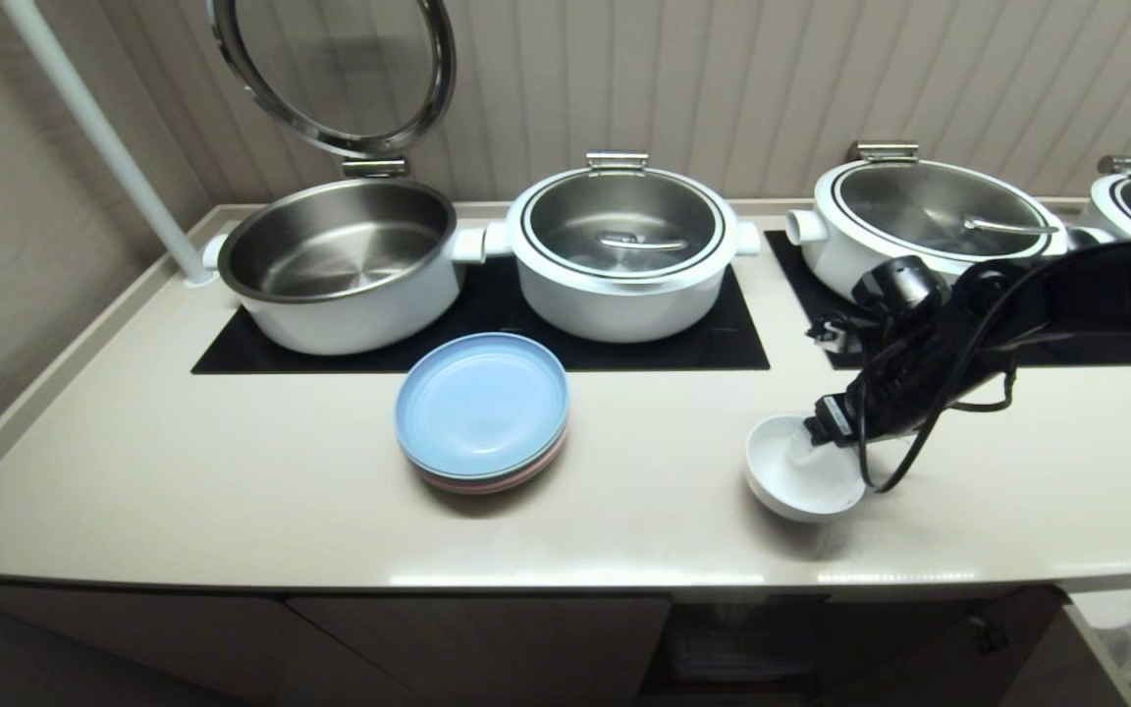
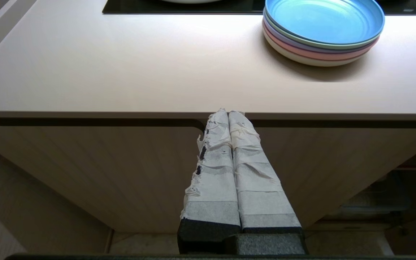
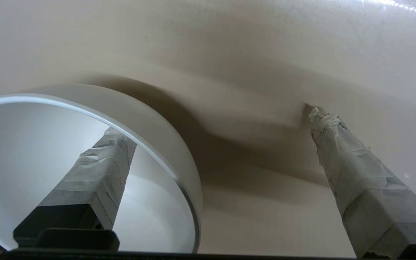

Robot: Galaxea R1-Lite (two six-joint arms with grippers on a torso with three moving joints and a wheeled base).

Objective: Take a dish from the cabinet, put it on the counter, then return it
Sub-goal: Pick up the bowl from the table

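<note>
The right gripper (image 1: 826, 442) stands wide open astride the rim of the white bowl (image 1: 801, 481): one finger (image 3: 99, 166) inside, the other outside near the counter (image 1: 232, 471). The bowl sits on the counter, released. The left gripper (image 2: 228, 115), closed, hangs farther away, before the cabinet front.

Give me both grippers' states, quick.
Left gripper: shut, empty, parked below the cream-beige counter edge.
Right gripper: open, straddling the rim of the small white ceramic bowl, not gripping it.
</note>
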